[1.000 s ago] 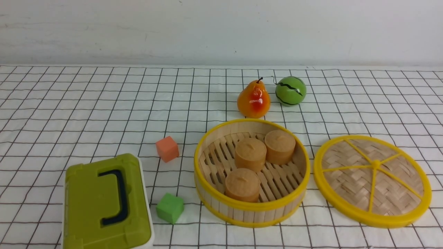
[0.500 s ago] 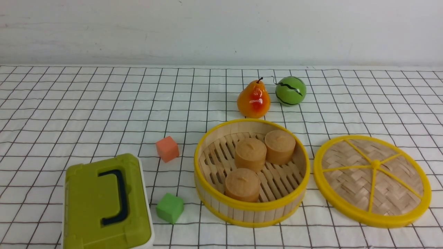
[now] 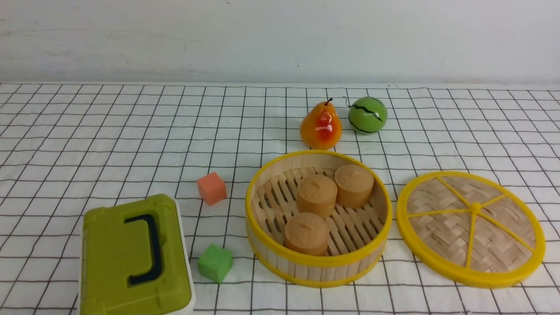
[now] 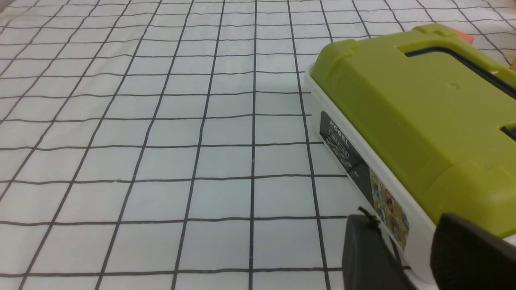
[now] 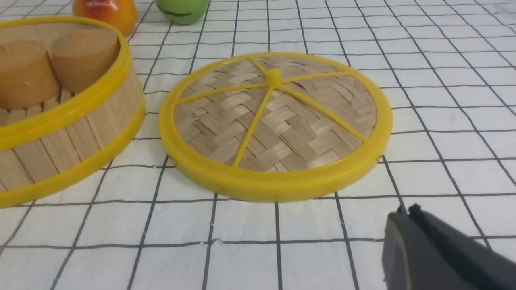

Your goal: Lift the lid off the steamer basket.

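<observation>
The flat round lid of woven bamboo with a yellow plastic rim and five yellow spokes (image 3: 470,229) lies face-up on the checked tabletop (image 3: 131,131). It sits just beside the round bamboo-slat steamer basket with yellow rims (image 3: 315,262), at its three o'clock, with a narrow gap between them. The basket stands open with three tan cylindrical blocks (image 3: 316,194) inside, so we judge the lid to be off already.

We expect the lid to be light. The plastic rim and spokes should be stiff, and the thin weave between them may give a little. The rim looks smooth, so we think it could slip in a pinch. Because the lid lies flat, its edge offers little to get under. We judge the small centre knob (image 5: 274,74) the best place to take hold.

The right claw (image 5: 405,213) hangs near the lid's six o'clock edge, fingers together, holding nothing. The left claw (image 4: 409,229) hangs beside the olive-green rectangular box (image 4: 403,112), fingers apart and empty.
</observation>
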Motion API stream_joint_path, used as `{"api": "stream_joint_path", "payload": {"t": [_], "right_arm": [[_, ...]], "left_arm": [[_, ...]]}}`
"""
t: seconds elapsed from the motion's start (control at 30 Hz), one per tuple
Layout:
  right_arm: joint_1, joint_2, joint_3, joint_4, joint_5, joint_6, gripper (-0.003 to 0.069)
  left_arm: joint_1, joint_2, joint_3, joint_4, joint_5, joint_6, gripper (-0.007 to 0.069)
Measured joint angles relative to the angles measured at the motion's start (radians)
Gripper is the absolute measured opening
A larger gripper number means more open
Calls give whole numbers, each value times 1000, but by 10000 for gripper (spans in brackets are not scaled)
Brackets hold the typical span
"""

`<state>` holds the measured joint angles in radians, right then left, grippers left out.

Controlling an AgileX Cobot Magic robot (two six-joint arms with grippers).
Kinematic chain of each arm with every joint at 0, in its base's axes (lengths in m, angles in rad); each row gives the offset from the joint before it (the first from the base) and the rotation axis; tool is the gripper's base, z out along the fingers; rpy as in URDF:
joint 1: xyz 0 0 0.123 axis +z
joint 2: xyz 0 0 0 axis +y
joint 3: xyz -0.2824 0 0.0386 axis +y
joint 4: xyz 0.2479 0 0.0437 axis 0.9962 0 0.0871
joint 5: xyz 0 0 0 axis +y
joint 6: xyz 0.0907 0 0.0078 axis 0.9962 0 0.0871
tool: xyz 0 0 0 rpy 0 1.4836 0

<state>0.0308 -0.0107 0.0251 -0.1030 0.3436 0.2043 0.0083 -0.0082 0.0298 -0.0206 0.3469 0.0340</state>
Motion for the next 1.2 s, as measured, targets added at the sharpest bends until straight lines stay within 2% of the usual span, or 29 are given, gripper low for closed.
{"api": "stream_joint_path", "payload": {"t": [0.17, 0.47, 0.77, 1.2], "right_arm": [[0, 0, 0, 0, 5, -4, -18], [0, 0, -5, 3, 38, -85, -18], [-35, 0, -6, 73, 40, -150, -18], [-35, 0, -6, 75, 40, -161, -13]], "left_arm": [[0, 0, 0, 0, 0, 0, 239], [0, 0, 0, 0, 0, 0, 239], [0, 0, 0, 0, 0, 0, 239], [0, 0, 0, 0, 0, 0, 239]]}}
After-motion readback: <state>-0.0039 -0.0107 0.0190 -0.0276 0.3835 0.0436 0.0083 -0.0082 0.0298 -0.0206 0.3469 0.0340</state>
